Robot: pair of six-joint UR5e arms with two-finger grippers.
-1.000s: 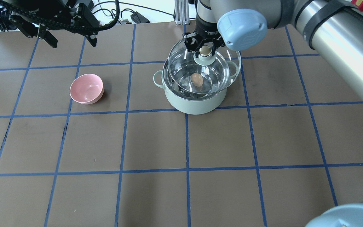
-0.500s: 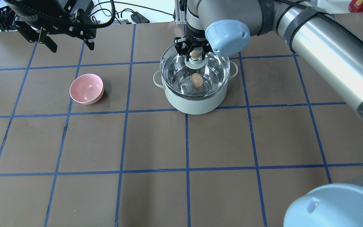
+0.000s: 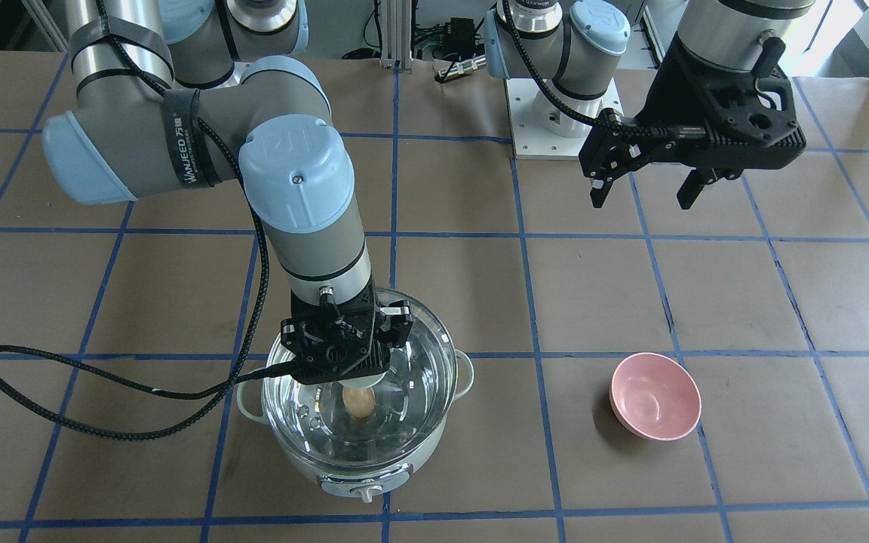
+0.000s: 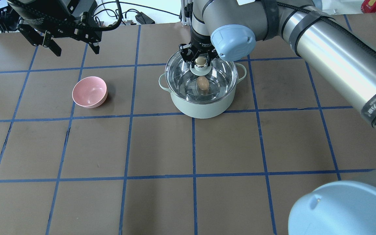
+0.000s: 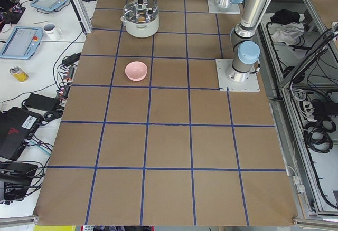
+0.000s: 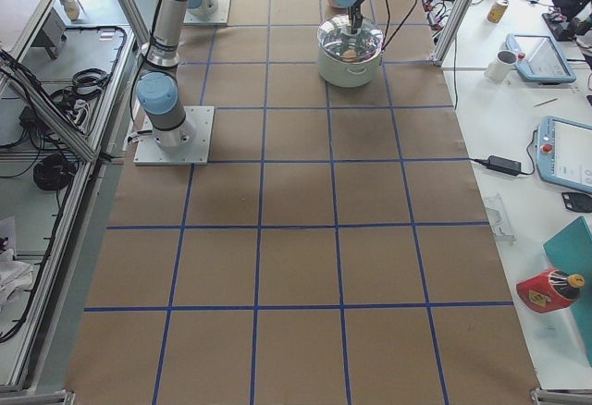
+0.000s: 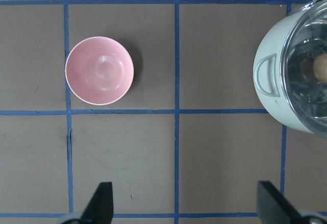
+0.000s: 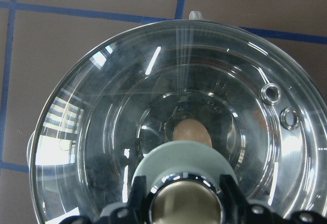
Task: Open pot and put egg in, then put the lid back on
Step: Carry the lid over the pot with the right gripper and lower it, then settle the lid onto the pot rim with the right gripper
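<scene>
The pale mint-green pot (image 4: 201, 107) stands at the table's far middle; it also shows in the front view (image 3: 329, 475). The tan egg (image 4: 202, 83) lies inside it, seen through the glass in the front view (image 3: 359, 402) and the right wrist view (image 8: 191, 132). The clear glass lid (image 4: 222, 70) sits level over the pot's rim, lined up with it. My right gripper (image 4: 201, 61) is shut on the lid's beige-gold knob (image 8: 186, 206) from above. My left gripper (image 4: 77, 50) is open and empty, high over the far left of the table.
A pink bowl (image 4: 89, 92) stands empty to the left of the pot, about one grid square away; it shows in the left wrist view (image 7: 99, 70). The right arm's cable (image 3: 102, 422) loops over the table beside the pot.
My right gripper has carried the lid left and down from a tilted, offset position until it lines up with the pot's rim. The left gripper has barely moved.
</scene>
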